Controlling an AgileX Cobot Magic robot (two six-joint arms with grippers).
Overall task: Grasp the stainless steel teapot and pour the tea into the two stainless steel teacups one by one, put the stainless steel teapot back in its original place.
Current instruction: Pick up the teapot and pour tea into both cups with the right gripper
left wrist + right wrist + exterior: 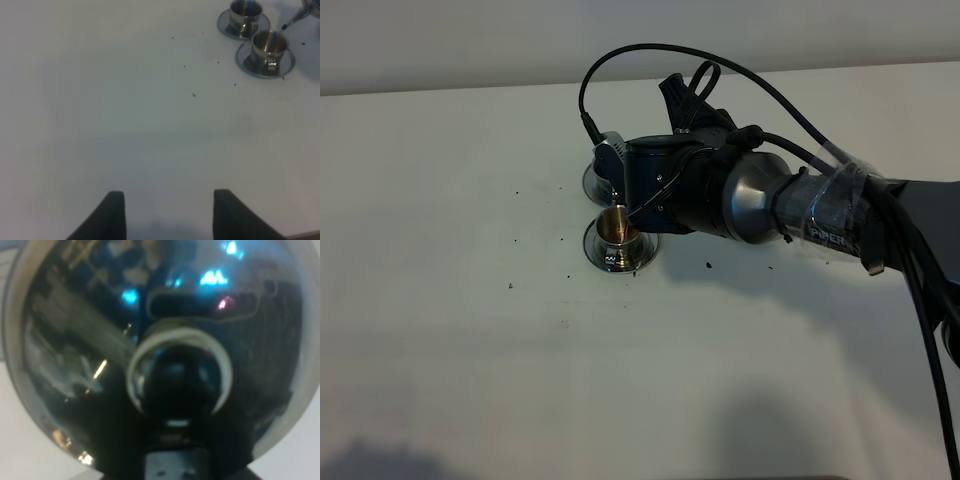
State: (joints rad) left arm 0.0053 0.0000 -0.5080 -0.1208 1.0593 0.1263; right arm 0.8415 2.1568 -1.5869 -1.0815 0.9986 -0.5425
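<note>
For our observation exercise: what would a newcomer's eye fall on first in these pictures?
The right arm reaches across the white table, with the teapot spout over the nearer teacup. The teapot, mirror-bright, fills the right wrist view. The left gripper hangs open, holding nothing.

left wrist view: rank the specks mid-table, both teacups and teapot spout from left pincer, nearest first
From the left pincer:
1. specks, on bare table
2. teacup under the spout; teapot spout tip over it, too close to call
3. other teacup, beyond the first
</note>
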